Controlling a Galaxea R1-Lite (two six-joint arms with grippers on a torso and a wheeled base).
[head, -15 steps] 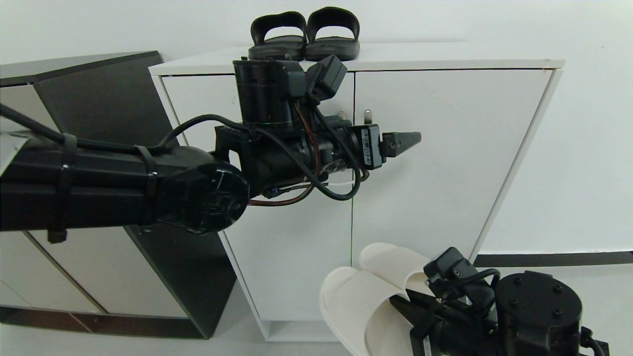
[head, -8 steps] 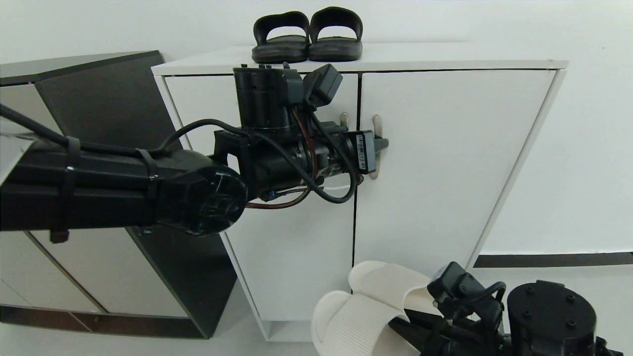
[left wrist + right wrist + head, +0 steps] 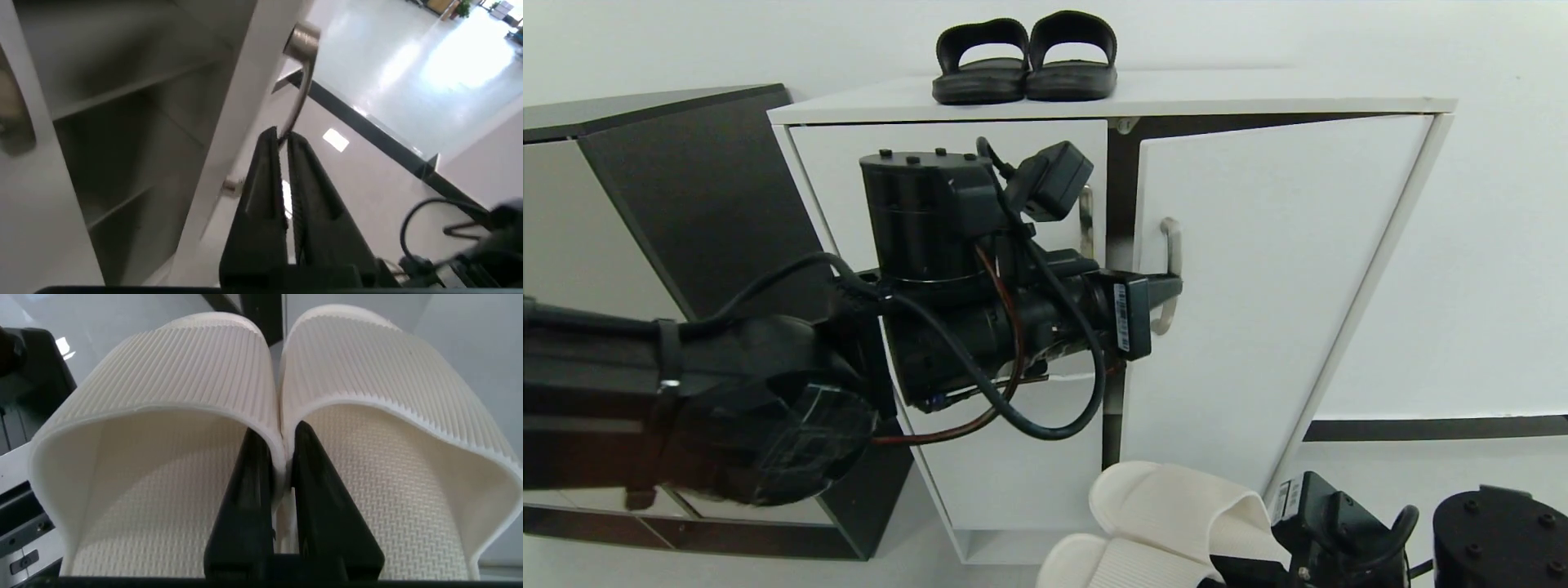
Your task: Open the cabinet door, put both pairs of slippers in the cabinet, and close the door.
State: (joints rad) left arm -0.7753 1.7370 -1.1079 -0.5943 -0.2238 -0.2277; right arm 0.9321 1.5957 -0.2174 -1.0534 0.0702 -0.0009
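1. The left gripper (image 3: pixel 283 140) is pinching the handle (image 3: pixel 1173 245) of the right door (image 3: pixel 1258 310), fingers narrowed around it.
2. The door is standing ajar, showing a dark gap and shelves (image 3: pixel 106 90).
3. The right gripper (image 3: pixel 279 441) is clamping the white slippers (image 3: pixel 1168 502) by their touching inner straps, low before the cabinet (image 3: pixel 947 155).
4. The black slippers (image 3: pixel 1025 61) are sitting atop the cabinet.

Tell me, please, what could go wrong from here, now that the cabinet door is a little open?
1. The left gripper pinches the thin handle with its tips alone, so it may slip off when the door swings wider.
2. The white slippers, pinched in the right gripper, hang low just in front of that door, so its lower edge might strike them.
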